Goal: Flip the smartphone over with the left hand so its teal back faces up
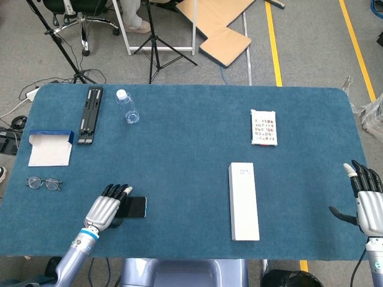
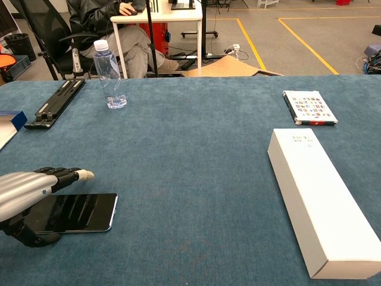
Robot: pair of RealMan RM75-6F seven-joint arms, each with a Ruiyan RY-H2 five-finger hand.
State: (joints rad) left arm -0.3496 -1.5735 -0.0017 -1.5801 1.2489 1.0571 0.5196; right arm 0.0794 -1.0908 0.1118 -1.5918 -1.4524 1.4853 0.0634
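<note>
The smartphone [image 1: 133, 207] [image 2: 77, 211] lies flat near the table's front left edge, its dark glossy screen up. My left hand [image 1: 106, 209] [image 2: 33, 193] hovers over the phone's left end, fingers stretched out over the screen and thumb low at the near edge. The chest view shows a gap between fingers and screen; whether the thumb touches the phone I cannot tell. My right hand [image 1: 366, 202] stands open at the far right edge of the table, fingers up, holding nothing; the chest view does not show it.
A long white box [image 1: 243, 201] [image 2: 318, 198] lies right of centre. A small booklet [image 1: 263, 127] [image 2: 309, 107] sits behind it. At the left are glasses [image 1: 43, 183], an open blue-rimmed box [image 1: 50, 147], a black folded stand [image 1: 90, 113] [image 2: 58, 101] and a water bottle [image 1: 128, 107] [image 2: 109, 73].
</note>
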